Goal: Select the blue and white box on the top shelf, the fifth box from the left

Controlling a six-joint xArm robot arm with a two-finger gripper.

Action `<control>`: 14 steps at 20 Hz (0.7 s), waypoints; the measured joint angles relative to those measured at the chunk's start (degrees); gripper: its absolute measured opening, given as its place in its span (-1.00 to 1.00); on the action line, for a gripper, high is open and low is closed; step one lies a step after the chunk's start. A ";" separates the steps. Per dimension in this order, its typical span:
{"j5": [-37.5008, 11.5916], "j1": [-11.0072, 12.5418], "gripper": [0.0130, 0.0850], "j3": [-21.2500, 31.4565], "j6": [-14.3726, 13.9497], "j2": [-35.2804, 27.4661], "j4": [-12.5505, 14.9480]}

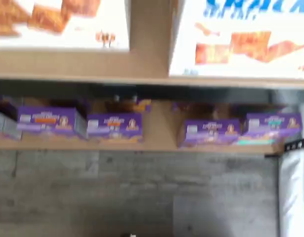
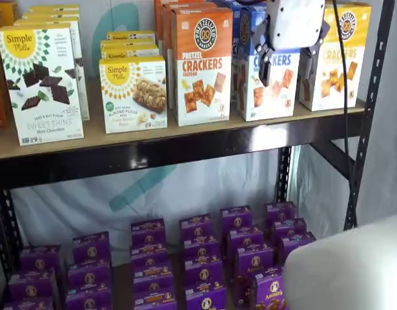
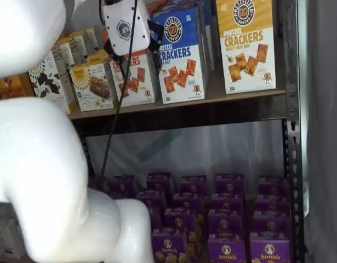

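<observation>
I see my gripper [image 2: 286,72] wide open and holding nothing, near the top right of a shelf view, right in front of the blue and white box [image 2: 270,81] standing on the top shelf [image 2: 153,150].

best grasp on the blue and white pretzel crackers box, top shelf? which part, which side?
Come from the front, the shelf's open side. The blue and white box stands upright at the front edge of the top shelf, with gaps to the cartons either side. Probably pinch its two narrow side walls, around mid-height. The end effector hangs open in front of it.
</observation>
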State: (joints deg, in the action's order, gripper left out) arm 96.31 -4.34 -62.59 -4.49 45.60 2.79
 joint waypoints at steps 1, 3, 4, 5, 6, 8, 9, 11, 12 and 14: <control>-1.20 0.21 1.00 -0.49 0.14 -0.88 0.25; -3.17 1.00 1.00 -1.90 0.78 -2.97 0.50; -3.76 1.48 1.00 -2.54 1.19 -3.84 0.42; -4.24 2.00 1.00 -3.29 1.66 -4.79 0.36; -4.55 2.49 1.00 -3.95 2.12 -5.61 0.23; -4.89 3.35 1.00 -4.88 2.93 -6.75 -0.24; -5.04 3.89 1.00 -5.34 3.42 -7.28 -0.64; -5.21 5.00 1.00 -6.16 4.47 -8.16 -1.55; -5.25 5.48 1.00 -6.59 4.93 -8.58 -1.77; -5.49 6.35 1.00 -7.16 5.77 -9.07 -2.04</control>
State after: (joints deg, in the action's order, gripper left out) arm 90.82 2.01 -69.75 1.28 36.53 0.75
